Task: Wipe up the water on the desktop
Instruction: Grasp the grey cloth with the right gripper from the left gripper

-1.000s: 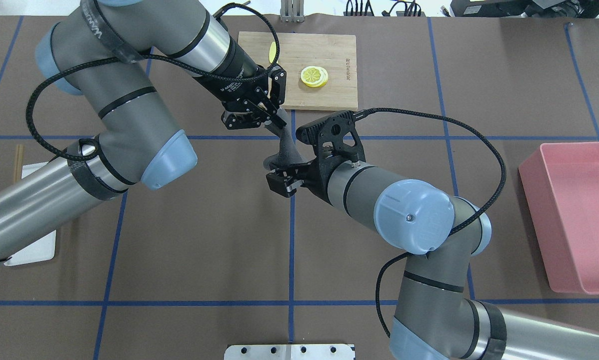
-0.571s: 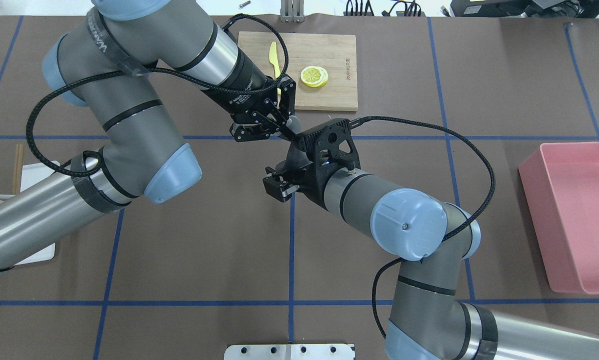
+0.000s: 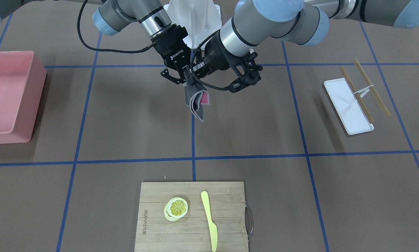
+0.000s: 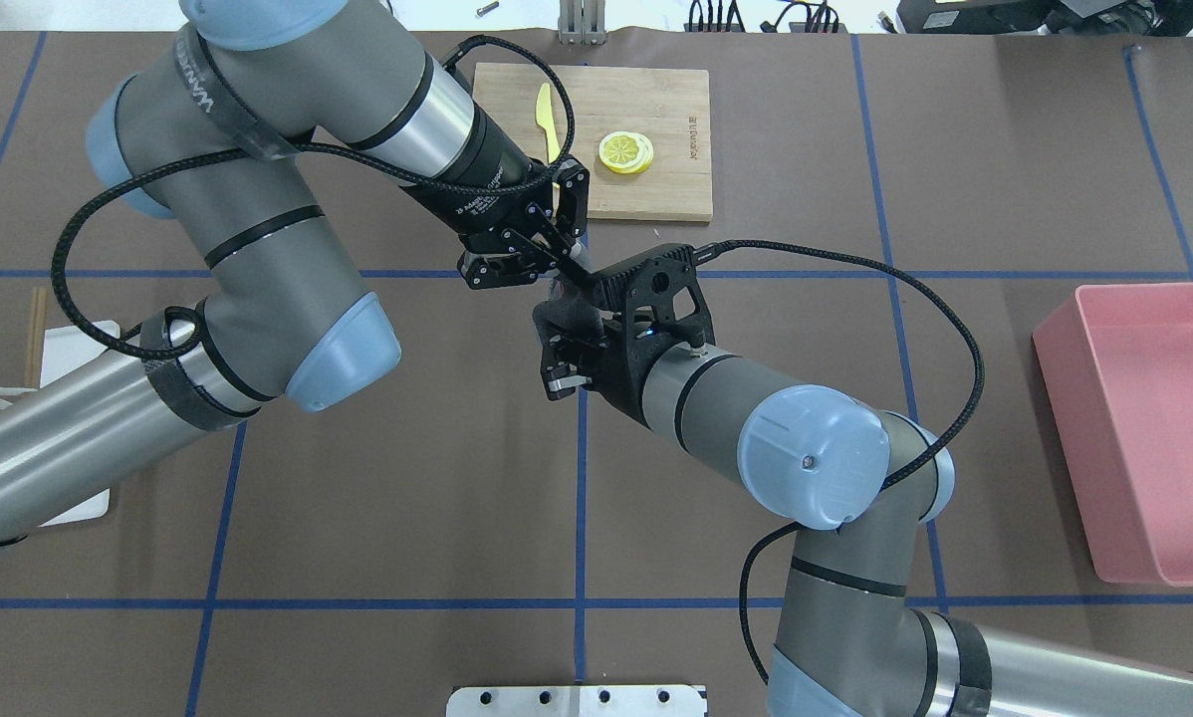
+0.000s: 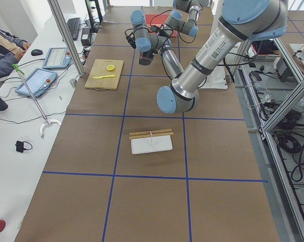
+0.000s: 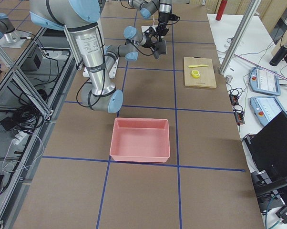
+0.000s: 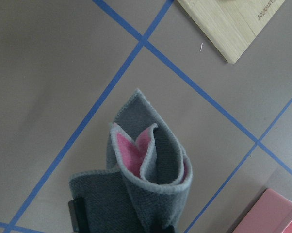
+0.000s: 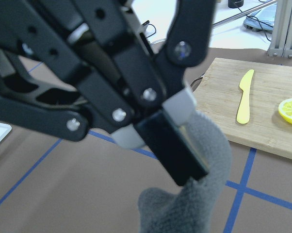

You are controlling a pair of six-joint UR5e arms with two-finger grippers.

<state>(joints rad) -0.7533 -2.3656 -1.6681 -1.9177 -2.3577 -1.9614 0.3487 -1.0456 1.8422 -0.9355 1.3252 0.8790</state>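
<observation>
Over matte brown counter [image 3: 132, 115], near centre tape crossing: folded grey cloth with pink lining [image 3: 194, 101] hangs clear, pinched at top by left pincer [image 4: 569, 265]. Alongside, right pincer [image 4: 555, 363] closing. Cloth likely limp, light; grip bunched top edge. No water patch discernible anywhere.

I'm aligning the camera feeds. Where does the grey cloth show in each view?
Exterior front-facing: cloth hangs upper centre.
Overhead exterior: cloth near centre, partly hidden.
Exterior left: cloth a dark speck, top centre.
Exterior right: too small to pick out.
Left wrist: cloth lower centre, pink inside.
Right wrist: cloth bottom centre.
Shared landmark: cutting board.
</observation>
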